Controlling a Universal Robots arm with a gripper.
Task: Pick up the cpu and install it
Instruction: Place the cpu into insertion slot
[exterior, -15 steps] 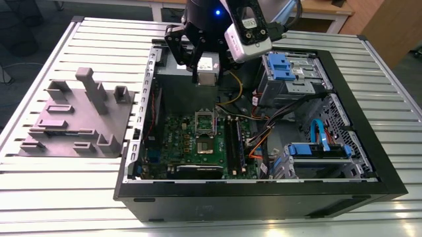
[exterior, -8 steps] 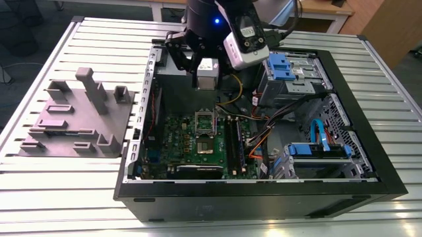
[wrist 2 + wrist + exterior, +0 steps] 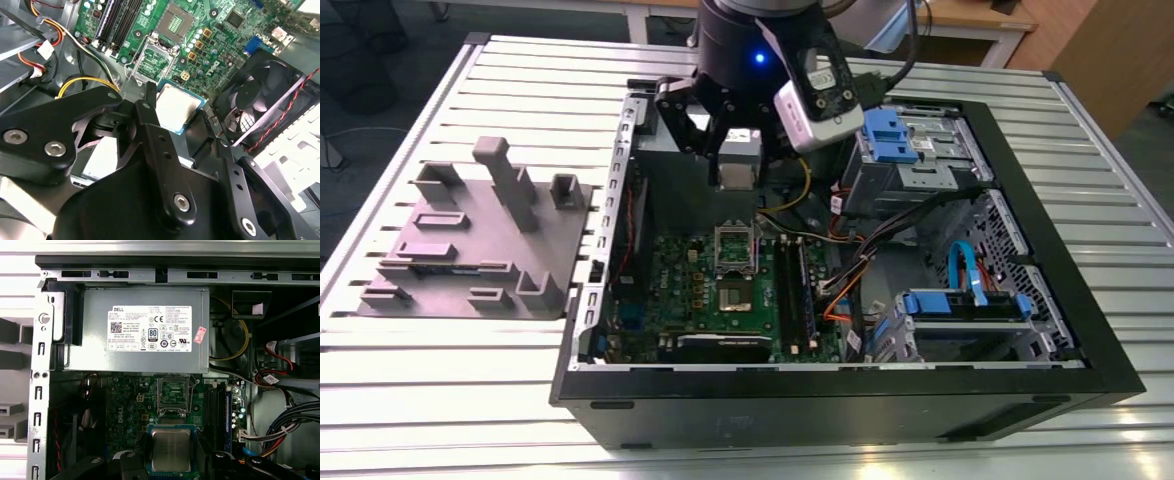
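My gripper [image 3: 738, 172] hangs inside the open computer case [image 3: 1067, 330], shut on the cpu [image 3: 739, 160], a small square chip with a silvery top. In the second wrist view the cpu [image 3: 177, 107] sits between two black fingers [image 3: 150, 107], held above the green motherboard [image 3: 240, 40]. The first wrist view shows the cpu [image 3: 171, 450] a little short of the open socket [image 3: 173, 392]. In the exterior view that socket [image 3: 735, 243] lies below and in front of the gripper. The open socket frame [image 3: 154, 62] is just beyond the chip.
A grey holder block [image 3: 474, 240] with upright posts stands on the slatted table at the exterior view's left. Inside the case are the power supply [image 3: 145, 330], a black fan [image 3: 265, 100], memory sticks [image 3: 797, 290], loose cables [image 3: 881, 240] and blue drive cages [image 3: 907, 140].
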